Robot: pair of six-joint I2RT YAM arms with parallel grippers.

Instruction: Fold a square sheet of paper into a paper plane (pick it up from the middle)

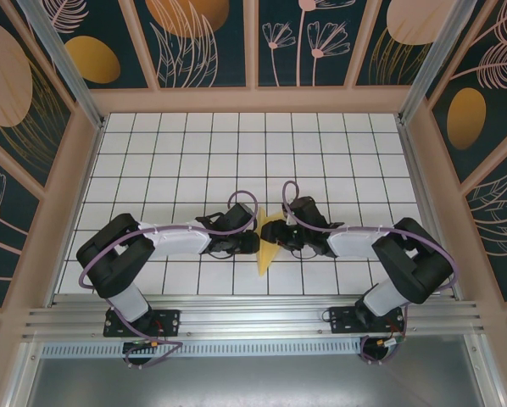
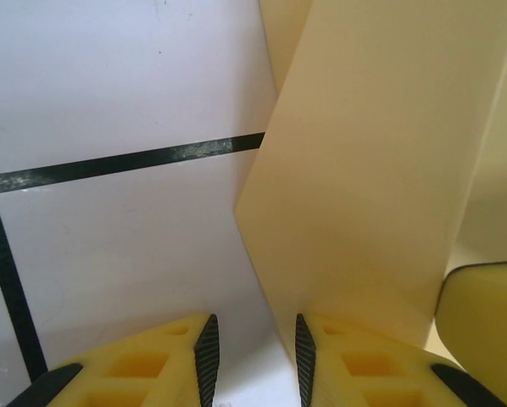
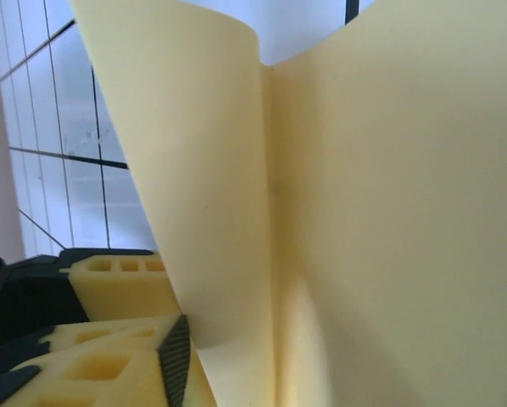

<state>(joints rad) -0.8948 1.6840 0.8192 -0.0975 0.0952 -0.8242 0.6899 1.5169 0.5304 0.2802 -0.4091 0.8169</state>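
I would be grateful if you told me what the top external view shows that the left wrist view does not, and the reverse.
Top external adds the left arm, the right arm, most of the right claw and the yellow paper's narrow pointed outline. Left wrist adds the left claw's black ribbed pads standing apart, with white table between them. Shared: the yellow paper and the black-lined table.
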